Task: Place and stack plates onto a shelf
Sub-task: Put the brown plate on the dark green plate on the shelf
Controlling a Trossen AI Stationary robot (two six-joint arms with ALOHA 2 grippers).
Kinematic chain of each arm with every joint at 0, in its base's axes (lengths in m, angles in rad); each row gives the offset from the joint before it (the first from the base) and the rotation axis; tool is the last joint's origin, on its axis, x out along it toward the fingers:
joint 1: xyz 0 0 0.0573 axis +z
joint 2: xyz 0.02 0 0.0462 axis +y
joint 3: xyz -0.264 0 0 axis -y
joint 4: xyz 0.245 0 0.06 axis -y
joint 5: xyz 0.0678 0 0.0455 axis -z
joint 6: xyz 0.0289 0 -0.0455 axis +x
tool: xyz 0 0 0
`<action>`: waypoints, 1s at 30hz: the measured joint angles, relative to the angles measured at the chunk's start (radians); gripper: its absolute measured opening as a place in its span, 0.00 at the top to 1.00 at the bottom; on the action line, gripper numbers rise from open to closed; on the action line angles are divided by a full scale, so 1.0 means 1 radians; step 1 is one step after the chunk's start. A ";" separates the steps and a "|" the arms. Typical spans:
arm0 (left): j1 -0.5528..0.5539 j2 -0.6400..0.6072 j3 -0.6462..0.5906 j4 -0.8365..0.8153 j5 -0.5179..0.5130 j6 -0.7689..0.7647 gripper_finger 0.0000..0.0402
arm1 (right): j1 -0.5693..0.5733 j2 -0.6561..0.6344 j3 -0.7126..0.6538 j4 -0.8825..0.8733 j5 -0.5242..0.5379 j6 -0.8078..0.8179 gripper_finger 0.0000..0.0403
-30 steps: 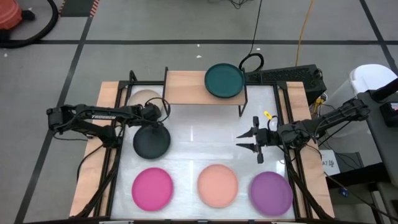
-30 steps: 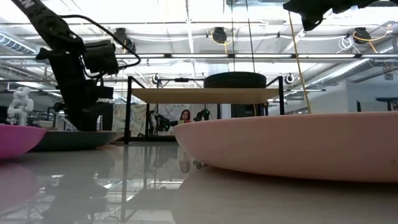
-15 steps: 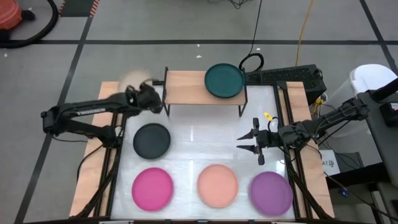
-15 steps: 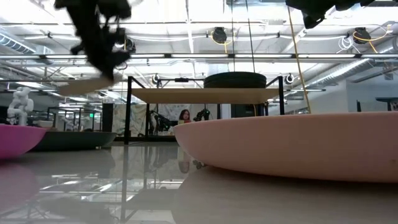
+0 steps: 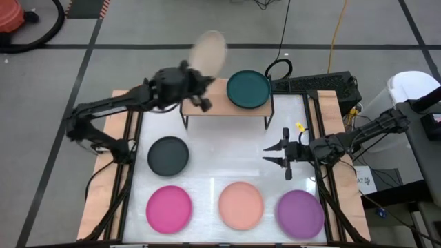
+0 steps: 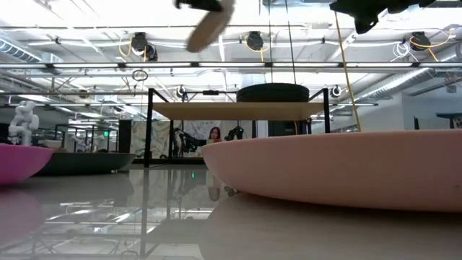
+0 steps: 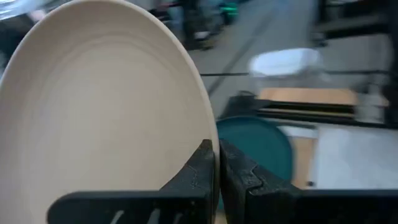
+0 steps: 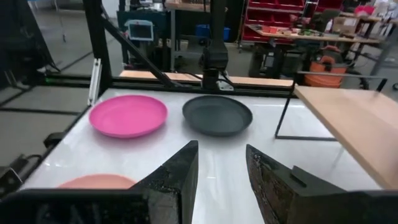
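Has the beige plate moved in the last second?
Yes. The left gripper has carried the beige plate from the table's back left corner, up and across to above the shelf, beside the teal plate.

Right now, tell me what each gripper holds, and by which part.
The left gripper pinches the beige plate by its rim, tilted above the shelf. The right gripper is open and holds nothing.

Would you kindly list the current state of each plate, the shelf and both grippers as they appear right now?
beige plate: held tilted in the air, above the shelf's left end
left gripper: shut on the beige plate's rim
right gripper: open, empty, hovering over the table
dark teal plate: flat on the shelf's right side
shelf: standing, left side bare
charcoal plate: flat on the table
magenta plate: on the table
peach plate: on the table
purple plate: on the table
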 joint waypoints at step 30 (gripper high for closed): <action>0.002 0.510 0.383 -0.185 0.201 0.227 0.82 | 0.052 -0.001 0.000 -0.050 -0.027 0.068 0.71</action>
